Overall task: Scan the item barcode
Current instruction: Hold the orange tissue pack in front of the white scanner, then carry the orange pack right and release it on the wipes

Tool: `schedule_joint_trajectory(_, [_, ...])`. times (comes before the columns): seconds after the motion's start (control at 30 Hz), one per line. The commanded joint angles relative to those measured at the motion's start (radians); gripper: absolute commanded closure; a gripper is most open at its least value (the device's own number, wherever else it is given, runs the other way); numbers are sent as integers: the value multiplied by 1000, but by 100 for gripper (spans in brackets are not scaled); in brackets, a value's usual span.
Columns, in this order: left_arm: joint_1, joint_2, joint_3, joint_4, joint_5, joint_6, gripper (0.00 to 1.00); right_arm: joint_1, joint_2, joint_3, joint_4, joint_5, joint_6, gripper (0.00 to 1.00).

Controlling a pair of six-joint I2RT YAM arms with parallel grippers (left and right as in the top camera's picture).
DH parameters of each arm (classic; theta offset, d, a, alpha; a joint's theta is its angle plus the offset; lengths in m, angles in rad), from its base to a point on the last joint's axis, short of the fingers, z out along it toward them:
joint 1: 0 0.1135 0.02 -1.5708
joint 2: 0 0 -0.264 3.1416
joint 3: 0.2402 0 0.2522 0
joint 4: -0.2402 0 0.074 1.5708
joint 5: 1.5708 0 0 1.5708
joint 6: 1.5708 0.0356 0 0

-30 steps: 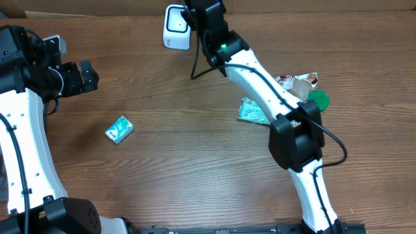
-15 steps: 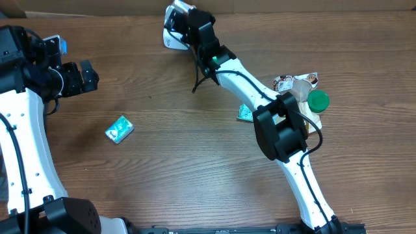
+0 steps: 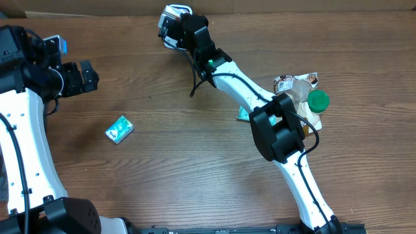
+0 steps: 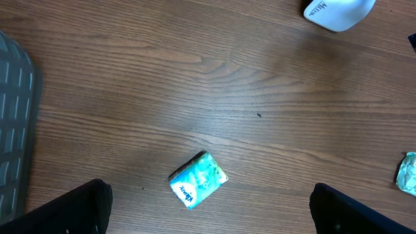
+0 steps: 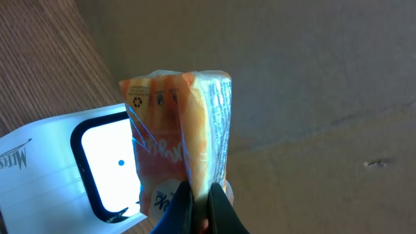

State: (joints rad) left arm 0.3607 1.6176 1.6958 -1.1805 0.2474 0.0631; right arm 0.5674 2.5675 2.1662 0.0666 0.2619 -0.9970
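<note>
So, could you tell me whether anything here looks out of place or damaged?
Nothing looks spilled or damaged. The only untidy spot is the heap of wrappers by the green lid, overlapping one another. The orange packet in the right gripper is creased, as soft packaging would be.

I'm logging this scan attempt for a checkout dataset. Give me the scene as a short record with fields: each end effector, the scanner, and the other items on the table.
right end effector: shut on orange packet, held right by the scanner window
left end effector: open, empty, at the left side
scanner: white, at the far edge of the table, window bright
other items: teal packet lying left of centre; small pile with a green lid at the right
</note>
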Motion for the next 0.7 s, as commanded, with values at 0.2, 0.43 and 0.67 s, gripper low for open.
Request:
schedule_joint_trajectory(0.2, [-1,-8,-1,3,5,27,0,16,-71,13,-31,24,126,96])
schedule_joint_trajectory(0.43, [-1,-8,-1,3,5,27,0,17,-277,13,-286,5,453,96])
schedule_joint_trajectory(0.67, [-1,-8,-1,3,5,27,0,6,-531,13,-733,-120,933,96])
